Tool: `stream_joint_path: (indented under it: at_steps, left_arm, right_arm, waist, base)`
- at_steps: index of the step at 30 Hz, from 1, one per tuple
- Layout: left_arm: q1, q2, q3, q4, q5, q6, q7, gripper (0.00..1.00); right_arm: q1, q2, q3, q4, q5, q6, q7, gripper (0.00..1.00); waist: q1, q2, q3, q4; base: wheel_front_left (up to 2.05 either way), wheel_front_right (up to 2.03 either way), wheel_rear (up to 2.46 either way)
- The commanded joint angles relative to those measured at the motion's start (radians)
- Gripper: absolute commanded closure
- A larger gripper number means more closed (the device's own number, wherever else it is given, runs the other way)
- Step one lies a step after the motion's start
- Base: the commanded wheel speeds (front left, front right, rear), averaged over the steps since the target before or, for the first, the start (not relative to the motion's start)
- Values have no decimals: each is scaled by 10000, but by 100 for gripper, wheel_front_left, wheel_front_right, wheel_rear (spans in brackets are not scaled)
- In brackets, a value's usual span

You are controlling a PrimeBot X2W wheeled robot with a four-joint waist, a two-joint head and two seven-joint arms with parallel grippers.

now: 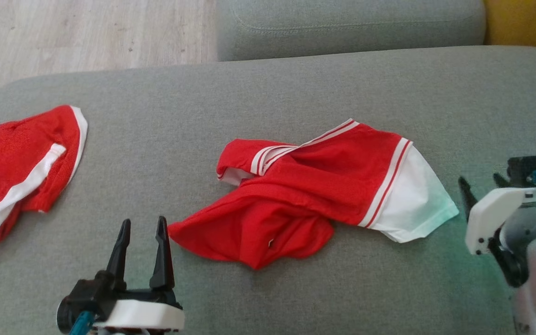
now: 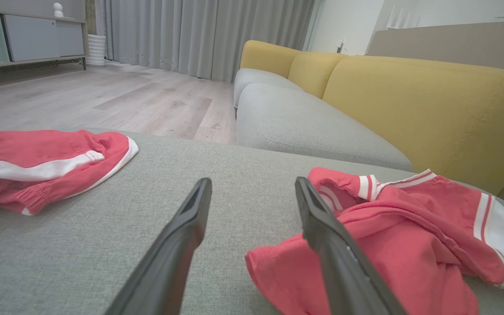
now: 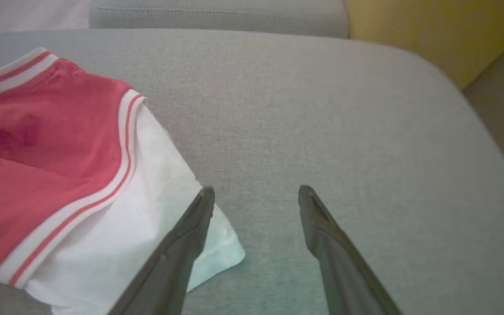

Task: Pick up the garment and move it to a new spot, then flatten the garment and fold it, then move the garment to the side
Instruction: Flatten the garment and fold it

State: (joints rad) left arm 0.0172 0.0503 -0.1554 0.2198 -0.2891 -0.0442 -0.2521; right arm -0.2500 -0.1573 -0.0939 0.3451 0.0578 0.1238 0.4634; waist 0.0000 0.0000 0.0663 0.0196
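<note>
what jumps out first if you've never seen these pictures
The crumpled red and white garment lies in the middle of the grey cushion, bright against it. A second red garment sits at the cushion's left edge. The left end effector and right end effector stand open on either side of the middle garment, holding nothing.

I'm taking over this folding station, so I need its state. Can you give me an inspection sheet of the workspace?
Surface: grey cushion, flat, no stains seen.
Job's things: red and white shirt, crumpled, mid-cushion, not yet folded.
Clutter: second red garment at the cushion's left end.
Grippers: left gripper jaws open, empty, near the shirt's hem; right gripper jaws open, empty, by the white sleeve.
Cables: teal lead at the left gripper's base.
Surroundings: wooden floor, yellow sofa back, grey curtains.
</note>
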Motion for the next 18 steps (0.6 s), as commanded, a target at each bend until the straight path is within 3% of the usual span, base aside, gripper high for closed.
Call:
stream_joint_path:
  at_steps: [1,4,11,18]
  left_arm:
    - [-411,-1,411,-263,6,-23,-97,0]
    - [-409,-1,434,-268,31,-40,-97,0]
    - [-404,-1,528,-321,128,-101,-97,0]
    - [-354,-1,572,-288,147,-146,-97,0]
  right_arm:
    - [-57,-336,373,-718,-307,69,-439,0]
    - [40,-228,392,-1212,-294,69,-1049,0]
    - [859,120,924,-2809,-598,69,-4083,0]
    - [2613,874,740,-2588,-1252,69,-6809,0]
  waist:
    - [0,0,12,-30]
    - [0,0,28,-58]
    - [0,0,154,-91]
    - [0,0,168,41]
  base:
    - [0,0,0]
    - [0,0,0]
    - [0,0,0]
    - [0,0,0]
